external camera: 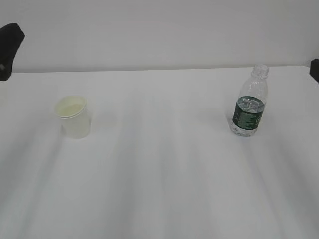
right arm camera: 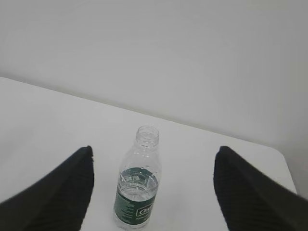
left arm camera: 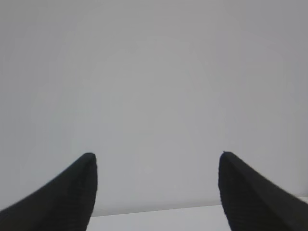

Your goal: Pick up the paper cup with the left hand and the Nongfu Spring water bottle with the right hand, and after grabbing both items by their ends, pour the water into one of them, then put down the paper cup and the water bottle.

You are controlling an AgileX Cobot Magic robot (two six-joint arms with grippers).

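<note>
The left hand (external camera: 10, 47) sits at the far left edge, jaws wide and empty, the cup (external camera: 74, 117) upright near left. The bottle (external camera: 249, 109) stands uncapped at right, between the right hand's (right arm camera: 151, 192) wide, empty jaws. Best approach level, grip each squarely without tipping.

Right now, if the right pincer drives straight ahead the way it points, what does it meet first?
Most likely the Nongfu Spring water bottle: it stands upright and uncapped between the open jaws of the right pincer, slightly left of centre. Depth is unclear, but nothing else shows ahead of it.
</note>
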